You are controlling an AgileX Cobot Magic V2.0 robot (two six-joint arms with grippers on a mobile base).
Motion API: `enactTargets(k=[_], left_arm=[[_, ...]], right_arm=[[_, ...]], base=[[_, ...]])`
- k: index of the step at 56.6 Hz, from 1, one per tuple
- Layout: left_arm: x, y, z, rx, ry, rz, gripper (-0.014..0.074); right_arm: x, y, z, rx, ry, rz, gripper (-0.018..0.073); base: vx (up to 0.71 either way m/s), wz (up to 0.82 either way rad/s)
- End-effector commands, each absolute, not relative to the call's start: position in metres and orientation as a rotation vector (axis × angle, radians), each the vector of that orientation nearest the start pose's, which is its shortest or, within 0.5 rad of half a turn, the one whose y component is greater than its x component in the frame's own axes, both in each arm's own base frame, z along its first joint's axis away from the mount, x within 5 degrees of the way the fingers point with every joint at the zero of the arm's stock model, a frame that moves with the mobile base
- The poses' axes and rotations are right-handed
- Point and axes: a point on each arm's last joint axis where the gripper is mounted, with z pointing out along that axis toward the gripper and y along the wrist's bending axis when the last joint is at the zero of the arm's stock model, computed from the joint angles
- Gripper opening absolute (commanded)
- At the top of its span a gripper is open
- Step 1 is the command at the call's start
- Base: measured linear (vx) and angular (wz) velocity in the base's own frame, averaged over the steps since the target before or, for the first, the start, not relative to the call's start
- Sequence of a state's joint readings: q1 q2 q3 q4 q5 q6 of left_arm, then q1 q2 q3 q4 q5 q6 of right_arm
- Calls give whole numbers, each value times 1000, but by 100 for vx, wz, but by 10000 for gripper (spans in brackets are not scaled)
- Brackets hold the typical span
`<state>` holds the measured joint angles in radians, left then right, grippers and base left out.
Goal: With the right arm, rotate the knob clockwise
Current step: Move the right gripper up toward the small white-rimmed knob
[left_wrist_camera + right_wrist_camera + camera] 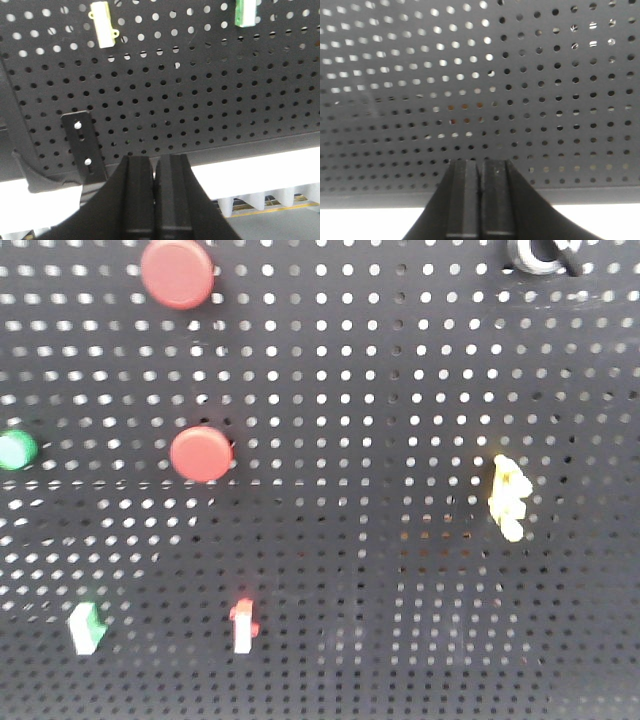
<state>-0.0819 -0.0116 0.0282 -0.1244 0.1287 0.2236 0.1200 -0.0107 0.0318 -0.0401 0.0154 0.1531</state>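
The reach has not started, by my reading. The right end effector [480,164] sits low before a bare stretch of the pegboard [545,100], its two blocky fingers pressed together with nothing between them, and the knob does not appear in its own view. The front view shows the knob [543,254] at the board's top right corner, cut by the frame edge, well apart from everything else mounted there.

The next move calls for carrying the right arm up to that corner, parting the fingers, setting them around the rim or across the bar, then twisting the wrist clockwise (a square, centred approach would matter, since a shiny ring is likely to slip).

The left end effector [154,161] is likewise closed and empty.

The pegboard is matte dark sheet with a regular grid of round holes. The knob has a glossy silver-grey ring and a dark middle. The red discs [177,272] look smooth and flat, the green button [15,450] small and rounded, and a yellow fitting [509,498] lumpy.
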Motion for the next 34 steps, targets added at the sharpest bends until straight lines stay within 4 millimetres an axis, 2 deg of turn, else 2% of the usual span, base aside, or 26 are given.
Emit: enactTargets(k=[1,24,29,34], left_arm=[[57,-6,190,141,1556,-9,-6],[57,-6,190,141,1556,-9,-6],[57,-6,190,141,1556,-9,-6],[57,-6,190,141,1556,-9,-6]], right_arm=[[55,7,208,-13,1432,178,-8],[55,7,210,-14,1408,180,-8],[53,7,218,-12,1316,193,-8],[48,6,235,9,1192,232,-8]], base=[[6,-2],[2,0],[0,0],[0,0]])
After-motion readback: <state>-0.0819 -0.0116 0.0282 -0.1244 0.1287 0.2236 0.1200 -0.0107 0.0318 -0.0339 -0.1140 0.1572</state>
